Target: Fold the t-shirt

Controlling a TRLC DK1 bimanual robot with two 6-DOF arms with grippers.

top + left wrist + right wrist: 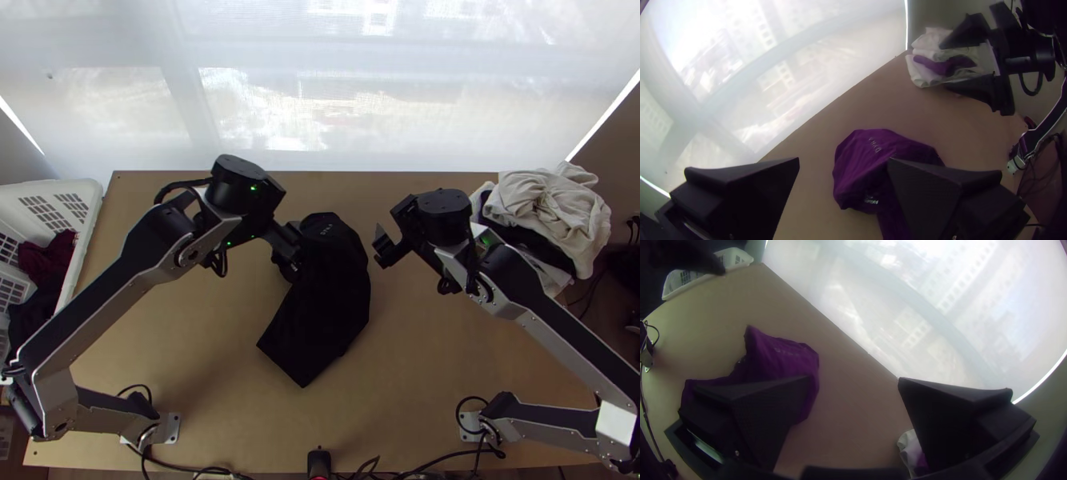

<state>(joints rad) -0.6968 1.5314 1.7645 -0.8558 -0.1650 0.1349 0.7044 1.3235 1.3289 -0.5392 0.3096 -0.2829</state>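
Taking the desk (192, 344) as our dial, with 12 at its far edge, we count one white basket (94, 200) at 10 o'clock, with at least two garments in it, one dark red (52, 256) and one darker (30, 312).

We see two arms, based at 8 and 4 o'clock. The left pincer (290, 253) sits over the one dark t-shirt's 11 o'clock side, its two fingers spread wide, and we see nothing gripped.

The t-shirt (324, 296) lies near the dial's middle, rumpled and bunched towards 12, flatter towards 7, with one corner at 6.

The right pincer (383, 245) hangs just beside it, off its 1 o'clock side, two fingers wide apart around nothing.

At 6 o'clock we find one small black device (318, 462); at 2, one clothes pile (548, 204), pale cloth over dark.
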